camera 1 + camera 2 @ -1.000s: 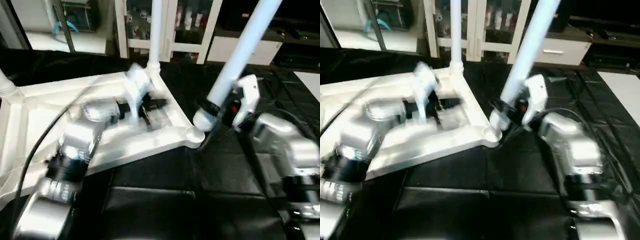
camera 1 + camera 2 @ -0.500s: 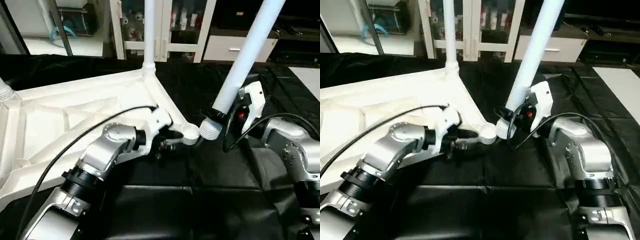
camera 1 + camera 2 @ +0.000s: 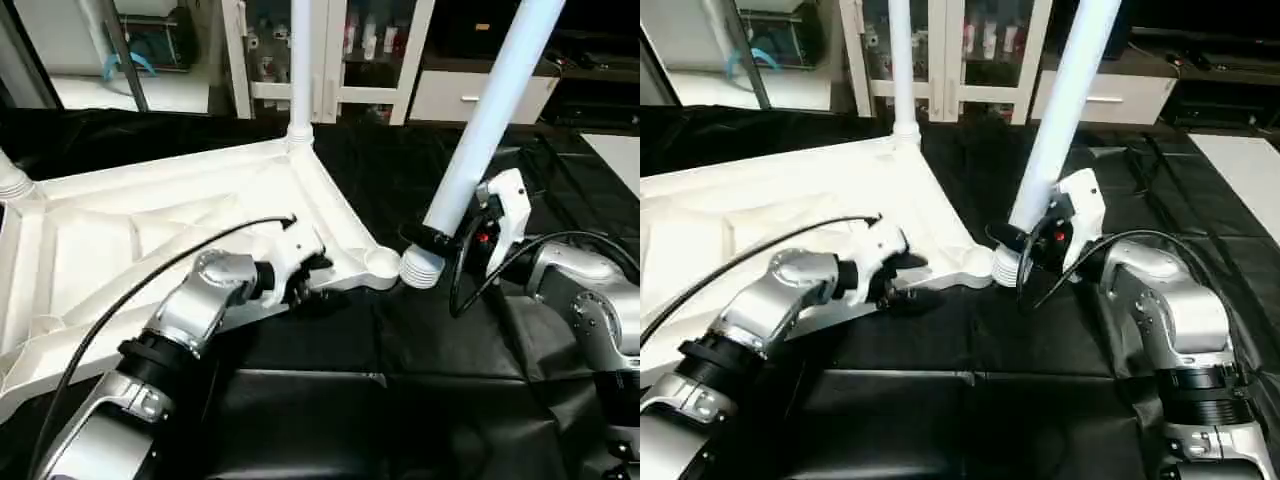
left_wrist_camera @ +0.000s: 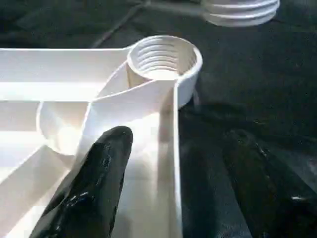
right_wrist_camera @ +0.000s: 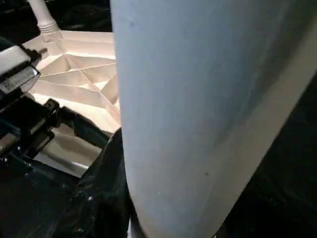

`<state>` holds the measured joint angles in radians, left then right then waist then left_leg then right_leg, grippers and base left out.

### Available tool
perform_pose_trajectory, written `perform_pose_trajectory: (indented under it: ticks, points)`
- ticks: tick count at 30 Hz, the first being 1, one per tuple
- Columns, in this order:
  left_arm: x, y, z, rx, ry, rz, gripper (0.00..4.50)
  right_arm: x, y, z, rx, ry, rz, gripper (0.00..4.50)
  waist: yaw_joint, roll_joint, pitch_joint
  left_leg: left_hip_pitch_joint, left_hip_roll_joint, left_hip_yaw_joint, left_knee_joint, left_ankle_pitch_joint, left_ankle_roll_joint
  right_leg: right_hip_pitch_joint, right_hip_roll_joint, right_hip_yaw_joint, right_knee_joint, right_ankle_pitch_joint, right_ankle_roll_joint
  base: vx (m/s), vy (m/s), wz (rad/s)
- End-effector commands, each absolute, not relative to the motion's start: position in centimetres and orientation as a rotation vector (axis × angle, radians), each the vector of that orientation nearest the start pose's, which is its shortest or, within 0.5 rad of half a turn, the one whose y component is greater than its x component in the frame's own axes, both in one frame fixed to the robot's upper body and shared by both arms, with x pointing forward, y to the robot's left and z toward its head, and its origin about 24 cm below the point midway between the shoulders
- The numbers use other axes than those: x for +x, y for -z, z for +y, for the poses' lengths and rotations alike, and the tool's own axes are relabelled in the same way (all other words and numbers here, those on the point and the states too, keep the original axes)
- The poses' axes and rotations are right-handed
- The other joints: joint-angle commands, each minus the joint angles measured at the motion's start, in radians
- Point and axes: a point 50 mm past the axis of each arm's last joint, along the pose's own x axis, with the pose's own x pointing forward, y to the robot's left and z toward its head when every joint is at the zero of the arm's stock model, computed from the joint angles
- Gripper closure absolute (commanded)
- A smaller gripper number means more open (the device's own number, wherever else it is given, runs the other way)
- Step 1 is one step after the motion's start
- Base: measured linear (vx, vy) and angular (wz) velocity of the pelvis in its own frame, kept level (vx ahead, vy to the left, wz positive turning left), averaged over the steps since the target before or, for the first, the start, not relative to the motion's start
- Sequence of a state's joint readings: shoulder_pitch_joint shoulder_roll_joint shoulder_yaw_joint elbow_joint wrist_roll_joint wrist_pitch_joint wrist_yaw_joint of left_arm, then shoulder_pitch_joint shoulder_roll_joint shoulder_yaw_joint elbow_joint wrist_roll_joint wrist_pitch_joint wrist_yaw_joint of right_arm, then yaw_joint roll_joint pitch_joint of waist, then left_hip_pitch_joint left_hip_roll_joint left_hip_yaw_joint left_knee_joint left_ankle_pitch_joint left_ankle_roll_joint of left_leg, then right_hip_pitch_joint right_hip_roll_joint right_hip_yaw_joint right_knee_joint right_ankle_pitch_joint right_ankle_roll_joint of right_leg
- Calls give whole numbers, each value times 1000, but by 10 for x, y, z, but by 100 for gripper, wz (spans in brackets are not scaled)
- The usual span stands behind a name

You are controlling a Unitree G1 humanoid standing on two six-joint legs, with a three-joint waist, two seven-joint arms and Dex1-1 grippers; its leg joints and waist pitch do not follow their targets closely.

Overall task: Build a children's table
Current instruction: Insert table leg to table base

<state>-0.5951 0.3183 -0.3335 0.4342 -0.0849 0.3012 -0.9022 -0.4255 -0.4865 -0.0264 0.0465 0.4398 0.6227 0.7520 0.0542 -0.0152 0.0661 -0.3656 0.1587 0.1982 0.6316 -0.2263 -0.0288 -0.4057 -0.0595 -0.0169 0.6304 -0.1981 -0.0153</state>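
Left eye view: the children's table top (image 3: 150, 240) lies upside down on the black tabletop (image 3: 330, 400), ribbed underside up, filling the left half of the frame. One white leg (image 3: 300, 60) stands upright in the far corner socket at upper centre. Another leg base (image 3: 12, 180) shows at the left edge. The near right corner socket (image 3: 382, 263) is open. The left gripper (image 3: 318, 280) sits at the table top's rim just left of that socket, one finger over the rim and one below it. The right gripper (image 3: 440, 240) grasps a tilted leg (image 3: 490, 110) just above its threaded end (image 3: 422, 268), which lies just beside the open socket, slightly to its right.

Right eye view: the same layout appears, with the tilted leg's threaded end close beside the corner socket at frame centre.

Left wrist view: the threaded corner socket (image 4: 163, 57) sits at upper centre. One black finger (image 4: 94, 188) rests inside the rim on the white underside; the other finger (image 4: 262, 188) lies outside over the black cover. The jaws are spread with the rim wall between them, not clenched on it. The loose leg's ribbed end (image 4: 240, 10) appears at the top edge.

Right wrist view: the held leg (image 5: 208, 114) crosses the frame, with the jaws clamped around it. The ribbed underside (image 5: 84, 74) appears at upper left.
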Motion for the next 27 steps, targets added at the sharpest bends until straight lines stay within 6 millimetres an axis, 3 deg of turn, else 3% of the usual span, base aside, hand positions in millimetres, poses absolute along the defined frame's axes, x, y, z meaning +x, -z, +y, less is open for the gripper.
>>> perform_pose_trajectory:
  ticks: [1,7,8,15,18,21,27]
  points:
    - [325,-64,105,349,1111,427,117,308,-126,-184,13,-815,246,266,2,-5,-72,15,70,-30,-79,-59,39,52,-85,42,-68,-61,-270,0,0,0]
    - [321,-53,111,345,1097,520,154,309,-126,-181,-8,-827,247,266,1,-4,-71,15,70,-31,-79,-54,38,52,-85,42,-67,-61,-269,0,0,0]
    - [320,-53,111,338,1096,531,157,309,-126,-181,-11,-827,247,266,0,-11,-71,14,70,-29,-79,-55,39,52,-84,42,-69,-65,-268,0,0,0]
    - [323,-50,111,343,1056,554,241,311,-126,-181,-25,-829,247,266,0,-9,-70,14,69,-31,-79,-62,38,52,-85,42,-71,-94,-261,0,0,0]
    - [322,-50,110,341,1067,561,248,313,-126,-180,-40,-829,245,266,0,-8,-69,15,69,-31,-80,-70,35,50,-85,42,-73,-113,-256,0,0,0]
    - [321,-49,108,349,1085,579,290,318,-129,-179,-50,-815,230,266,-1,-8,-71,14,68,-30,-79,-61,34,50,-84,42,-72,-103,-258,0,0,0]
    - [318,-47,107,364,1104,620,328,325,-133,-174,-52,-811,213,266,-1,-7,-72,15,68,-30,-78,-43,45,51,-84,41,-68,-69,-271,0,0,0]
